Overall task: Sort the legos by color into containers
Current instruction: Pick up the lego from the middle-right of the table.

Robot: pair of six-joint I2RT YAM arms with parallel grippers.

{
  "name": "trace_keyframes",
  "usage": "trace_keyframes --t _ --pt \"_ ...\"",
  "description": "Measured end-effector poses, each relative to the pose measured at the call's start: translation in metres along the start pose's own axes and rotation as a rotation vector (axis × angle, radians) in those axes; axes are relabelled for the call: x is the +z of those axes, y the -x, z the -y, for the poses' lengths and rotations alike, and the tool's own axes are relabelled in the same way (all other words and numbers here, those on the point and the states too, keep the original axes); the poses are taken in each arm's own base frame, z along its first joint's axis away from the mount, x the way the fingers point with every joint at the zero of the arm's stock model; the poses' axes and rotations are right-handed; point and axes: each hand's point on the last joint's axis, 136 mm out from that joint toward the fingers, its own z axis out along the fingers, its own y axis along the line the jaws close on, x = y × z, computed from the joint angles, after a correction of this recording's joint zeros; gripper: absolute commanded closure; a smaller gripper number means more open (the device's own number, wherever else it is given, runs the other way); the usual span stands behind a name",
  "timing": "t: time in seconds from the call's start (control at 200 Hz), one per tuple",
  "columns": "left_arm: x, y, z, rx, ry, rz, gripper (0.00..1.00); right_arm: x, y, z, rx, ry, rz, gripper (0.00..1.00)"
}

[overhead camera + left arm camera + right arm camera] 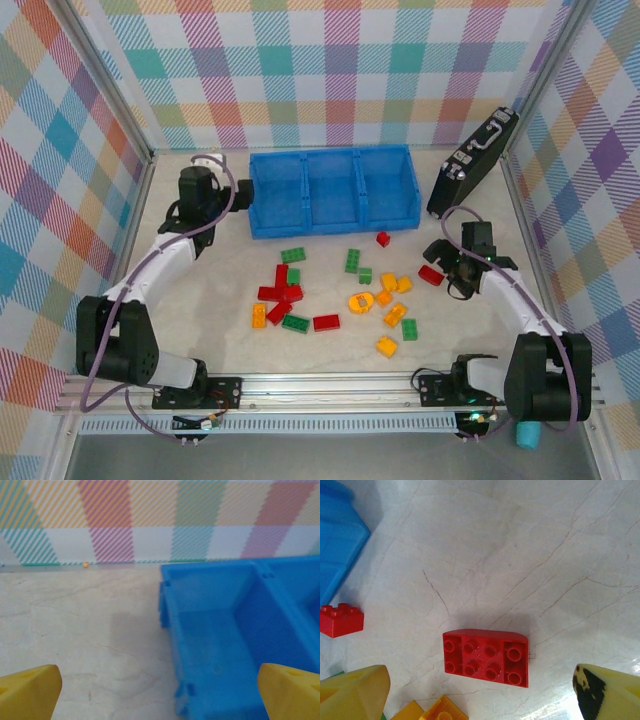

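Red, green and yellow legos [360, 300] lie loose on the tabletop [230, 350], in front of the blue bin [330, 225].
The right pincer [481, 692] is spread wide and holds nothing. It hangs over a red lego [486, 657] that lies upside down. The left pincer [160, 690] is spread wide and empty too, by the bin's left end.

Both arms are the same build: the left arm [150, 275] and right arm [515, 305] have white links between chunky black joints, with a lavender cable [92, 385] looping along each. The left fingers [30, 690] are plain yellow wedges, and one right finger [594, 700] has a scuffed black patch. There's a tiny green light [472, 413] at the right base [445, 385].
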Motion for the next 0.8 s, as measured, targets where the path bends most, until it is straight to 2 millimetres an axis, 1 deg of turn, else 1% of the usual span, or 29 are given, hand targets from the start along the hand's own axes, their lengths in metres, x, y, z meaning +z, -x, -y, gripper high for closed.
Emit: trace_keyframes --t 0.16,0.225,0.305,0.425,0.54,0.64,0.8 --pt "-0.022 0.01 0.037 0.088 -0.062 -0.06 0.0 0.013 -0.008 0.003 0.006 -0.007 -0.048 0.05" --pt "-0.034 0.016 0.049 0.117 -0.084 -0.068 0.0 0.017 -0.011 0.005 0.007 -0.014 -0.06 0.05" --pt "-0.051 0.029 0.057 0.141 -0.102 -0.054 0.0 0.02 -0.012 0.006 0.005 -0.018 -0.07 0.05" --pt "-0.076 0.047 0.058 0.142 -0.113 -0.01 0.0 0.028 -0.013 0.005 -0.01 -0.017 -0.082 0.05" --pt "-0.093 0.059 0.058 0.139 -0.119 0.018 0.0 0.038 -0.017 0.009 -0.02 -0.038 -0.109 0.06" --pt "-0.1 0.062 0.058 0.143 -0.116 0.02 0.0 0.039 -0.017 0.007 -0.031 -0.038 -0.114 0.08" --pt "-0.103 0.056 0.061 0.165 -0.109 -0.007 0.0 0.042 -0.017 0.009 -0.051 -0.069 -0.133 0.14"
